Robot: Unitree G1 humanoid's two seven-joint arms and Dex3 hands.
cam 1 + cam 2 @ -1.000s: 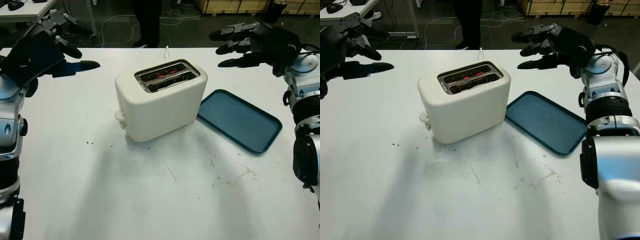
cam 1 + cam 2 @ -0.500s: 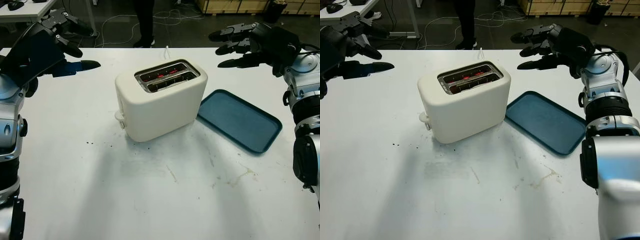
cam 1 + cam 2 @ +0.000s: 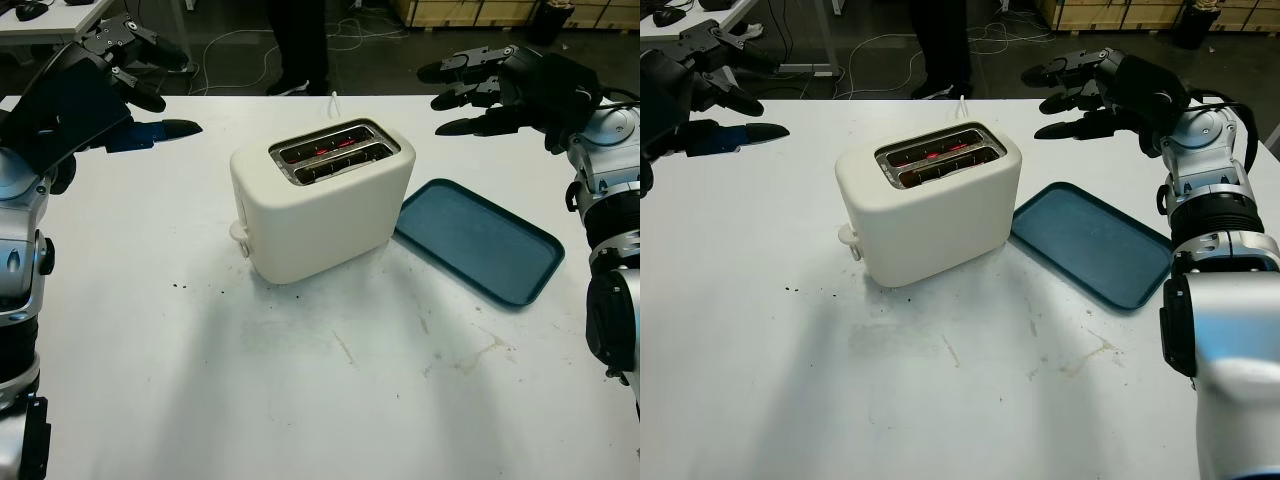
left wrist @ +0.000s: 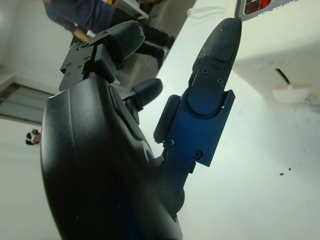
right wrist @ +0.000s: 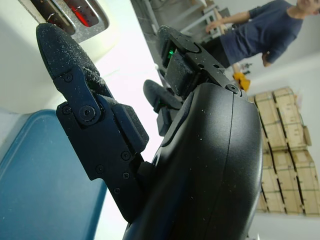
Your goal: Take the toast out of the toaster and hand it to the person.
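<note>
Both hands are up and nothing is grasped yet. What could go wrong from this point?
1. The toaster slots glow red inside, so fingers reaching in may meet hot elements.
2. No toast stands above the slots; the left hand and right hand, both open and raised at the table's far corners, may find little to pinch.
3. The blue tray lies right beside the toaster; a nudged toaster could slide onto it.
</note>
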